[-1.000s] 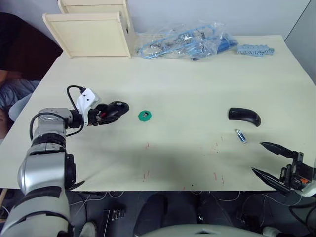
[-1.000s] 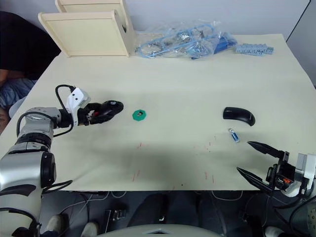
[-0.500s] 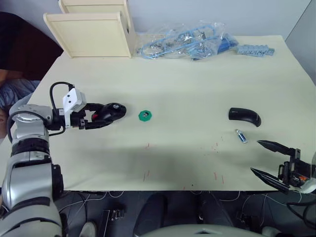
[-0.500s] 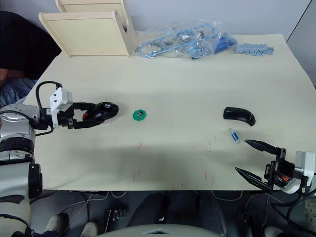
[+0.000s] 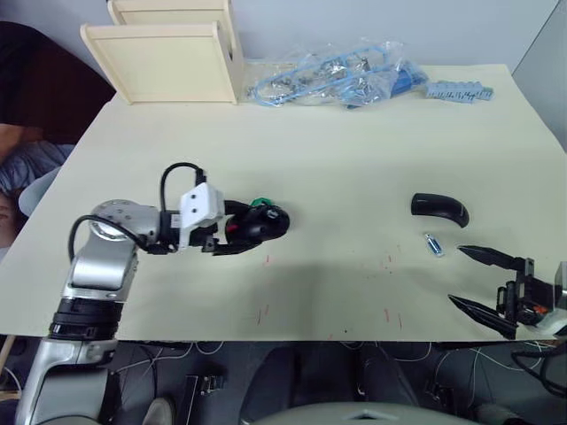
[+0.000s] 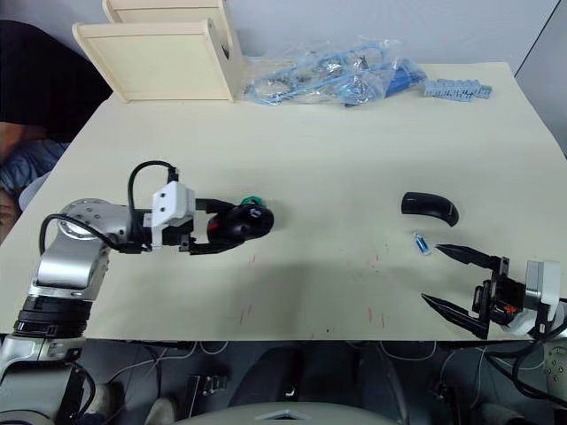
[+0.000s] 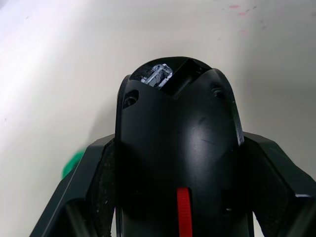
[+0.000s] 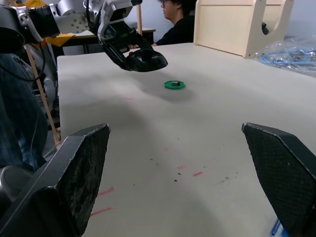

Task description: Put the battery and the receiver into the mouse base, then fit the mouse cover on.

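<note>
Left eye view: left claw (image 5: 257,234) w/ mouse base (image 5: 259,224), now nearer centre

A small green round disc (image 8: 174,85) lies on the pale table (image 5: 337,142). At the table's far edge stands a light wooden rack (image 5: 164,53), with a heap of clear bags of blue parts (image 5: 332,80) beside it and a blue strip (image 5: 456,89) further right. Faint red marks (image 5: 387,314) dot the near side. A person (image 8: 178,19) sits at the table's left end.

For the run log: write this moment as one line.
left hand: shut on mouse base, lifted above table | right hand: open, empty | battery, mouse cover: on table
</note>
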